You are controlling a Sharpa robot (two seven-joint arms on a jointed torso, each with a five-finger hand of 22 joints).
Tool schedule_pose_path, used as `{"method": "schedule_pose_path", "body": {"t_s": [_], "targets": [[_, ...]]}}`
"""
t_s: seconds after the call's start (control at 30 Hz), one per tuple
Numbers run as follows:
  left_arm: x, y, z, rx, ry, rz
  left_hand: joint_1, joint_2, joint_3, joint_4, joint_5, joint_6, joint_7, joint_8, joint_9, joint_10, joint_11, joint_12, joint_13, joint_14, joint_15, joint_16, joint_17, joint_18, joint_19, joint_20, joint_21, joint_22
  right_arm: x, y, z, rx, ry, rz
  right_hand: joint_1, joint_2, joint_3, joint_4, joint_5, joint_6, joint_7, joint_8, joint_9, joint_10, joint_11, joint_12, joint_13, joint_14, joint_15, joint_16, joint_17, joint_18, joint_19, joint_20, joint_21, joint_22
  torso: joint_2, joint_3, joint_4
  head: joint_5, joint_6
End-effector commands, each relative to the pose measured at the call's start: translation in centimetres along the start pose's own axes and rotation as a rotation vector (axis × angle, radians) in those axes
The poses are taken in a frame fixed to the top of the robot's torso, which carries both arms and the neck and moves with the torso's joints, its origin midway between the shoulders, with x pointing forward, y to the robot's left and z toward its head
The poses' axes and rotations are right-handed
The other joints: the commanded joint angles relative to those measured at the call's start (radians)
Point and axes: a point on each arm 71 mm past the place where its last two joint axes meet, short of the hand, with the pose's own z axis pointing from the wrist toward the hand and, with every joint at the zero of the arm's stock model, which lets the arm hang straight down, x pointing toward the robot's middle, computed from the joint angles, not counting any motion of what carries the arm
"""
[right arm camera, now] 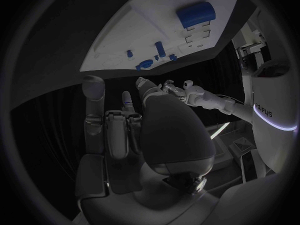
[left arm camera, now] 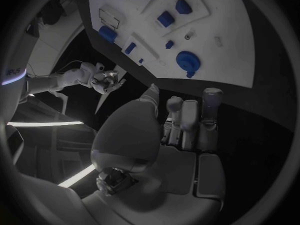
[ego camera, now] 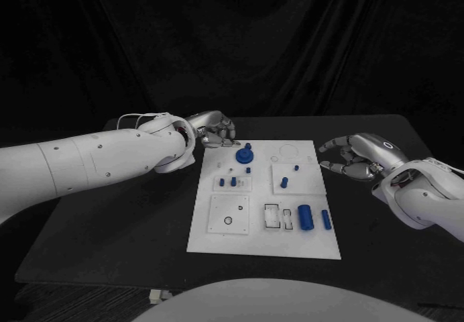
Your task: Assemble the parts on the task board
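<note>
Head view: left hand [ego camera: 214, 129] and right hand [ego camera: 353, 157] flank the white board [ego camera: 264, 245], fingers loosely curled, holding nothing.

Black worktop [ego camera: 116, 228] in front of me, matte, edges rounded at the far corners. Behind it a dark curtain [ego camera: 232, 54] with vertical folds covers the whole back. Dim, low light overall. Dark floor [ego camera: 58, 302] just visible below the near worktop edge.
</note>
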Motion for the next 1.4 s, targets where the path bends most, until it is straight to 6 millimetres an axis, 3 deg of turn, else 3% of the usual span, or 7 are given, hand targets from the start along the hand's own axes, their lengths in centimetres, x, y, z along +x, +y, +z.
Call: {"method": "schedule_pose_path", "body": {"t_s": [0.03, 0.17, 0.23, 0.4, 0.77, 0.9, 1.4], "targets": [[0.2, -1.9, 0.4, 0.243, -0.004, 0.18, 0.054, -0.004, 0.018, -0.018, 0.012, -0.015, -0.003, 0.005, -0.029, -0.121, 0.011, -0.124, -0.09, -0.059, 0.01, -0.03, -0.048, 0.003, 0.012, 0.009, 0.034, 0.036, 0.0, 0.0, -0.1, 0.011, -0.01, 0.003, -0.002, 0.005, 0.004, 0.004, 0.006, 0.006, 0.001, -0.003, -0.001, 0.102, 0.006, 0.003, 0.261, 0.089, 0.007, -0.004, 0.199, -0.011, 0.001, 0.003, -0.004, 0.001, 0.001, 0.0009, -0.0028, 0.003, 0.0], [1.5, -2.3, 1.4, 0.32, 0.031, 0.296, 0.086, -0.032, 0.031, -0.01, -0.018, -0.025, -0.036, -0.02, -0.133, -0.219, 0.016, -0.314, -0.235, 0.069, 0.006, 0.023, -0.009, -0.013, 0.153, 0.022, 0.172, 0.128, 0.0, 0.0, -0.2, 0.008, -0.01, 0.005, -0.003, 0.005, 0.004, 0.004, 0.006, 0.006, 0.001, -0.003, -0.002, 0.102, 0.006, 0.003, 0.261, 0.089, 0.008, -0.003, 0.2, -0.011, 0.002, 0.003, -0.002, 0.002, 0.004, 0.0006, -0.0028, 0.004, 0.0], [2.2, -2.3, 1.8, 0.338, 0.048, 0.324, 0.131, -0.066, 0.047, -0.023, 0.015, 0.033, -0.061, -0.072, -0.256, -0.23, -0.024, -0.379, -0.306, 0.14, -0.033, 0.026, -0.029, -0.04, 0.278, 0.006, 0.285, 0.19, 0.0, 0.1, -0.2, 0.006, -0.009, 0.005, -0.003, 0.005, 0.004, 0.004, 0.006, 0.006, 0.001, -0.003, -0.002, 0.098, 0.006, -0.003, 0.256, 0.089, 0.007, -0.003, 0.2, -0.011, 0.002, 0.003, -0.003, 0.001, 0.006, 0.0004, -0.0029, 0.001, 0.0], [3.5, -2.4, 2.6, 0.349, 0.082, 0.352, 0.16, -0.097, 0.074, -0.033, 0.058, 0.076, -0.067, -0.158, -0.402, -0.233, -0.02, -0.433, -0.382, 0.152, -0.038, 0.012, -0.073, -0.045, 0.301, -0.008, 0.296, 0.206, -0.1, 0.2, -0.3, 0.002, -0.011, 0.007, -0.003, 0.005, 0.004, 0.004, 0.006, 0.006, 0.001, -0.003, -0.002, 0.094, 0.006, -0.008, 0.252, 0.089, 0.007, -0.003, 0.2, -0.011, 0.002, 0.003, -0.003, 0.001, 0.008, -0.0002, -0.0021, -0.001, 0.0], [5.5, -1.7, 3.4, 0.282, 0.163, 0.354, 0.147, -0.107, 0.084, -0.037, 0.074, 0.101, -0.08, -0.195, -0.476, -0.236, 0.0, -0.436, -0.406, 0.147, -0.023, 0.014, -0.093, -0.046, 0.305, -0.007, 0.292, 0.215, -0.1, 0.3, -0.3, -0.001, -0.01, 0.009, -0.003, 0.004, 0.004, 0.004, 0.005, 0.007, 0.001, -0.003, -0.002, 0.091, 0.006, -0.011, 0.25, 0.089, 0.007, -0.003, 0.2, -0.011, 0.002, 0.003, -0.002, 0.002, 0.017, -0.0028, -0.0065, 0.005, 0.0], [6.1, -1.6, 3.5, 0.271, 0.178, 0.35, 0.138, -0.105, 0.093, -0.042, 0.082, 0.128, -0.075, -0.204, -0.514, -0.218, 0.002, -0.383, -0.374, 0.147, -0.018, 0.021, -0.098, -0.046, 0.308, -0.004, 0.291, 0.22, 0.0, 0.3, -0.3, -0.003, -0.01, 0.009, -0.003, 0.004, 0.004, 0.003, 0.005, 0.007, 0.001, -0.003, -0.003, 0.091, 0.006, -0.011, 0.25, 0.089, 0.007, -0.004, 0.199, -0.011, 0.002, 0.003, -0.002, 0.002, 0.017, -0.0013, -0.0098, 0.006, 0.0], [7.5, -1.6, 4.0, 0.266, 0.2, 0.342, 0.141, -0.093, 0.12, -0.047, 0.114, 0.173, -0.068, -0.204, -0.547, -0.214, -0.002, -0.373, -0.373, 0.138, -0.018, 0.018, -0.119, -0.045, 0.309, -0.002, 0.287, 0.222, 0.0, 0.3, -0.3, -0.001, -0.007, 0.009, -0.002, 0.003, 0.005, 0.003, 0.006, 0.007, 0.001, -0.003, -0.003, 0.09, 0.006, -0.012, 0.248, 0.089, 0.007, -0.003, 0.2, -0.011, 0.002, 0.003, -0.003, 0.002, 0.023, -0.0004, -0.0123, 0.002, 0.0]]}}
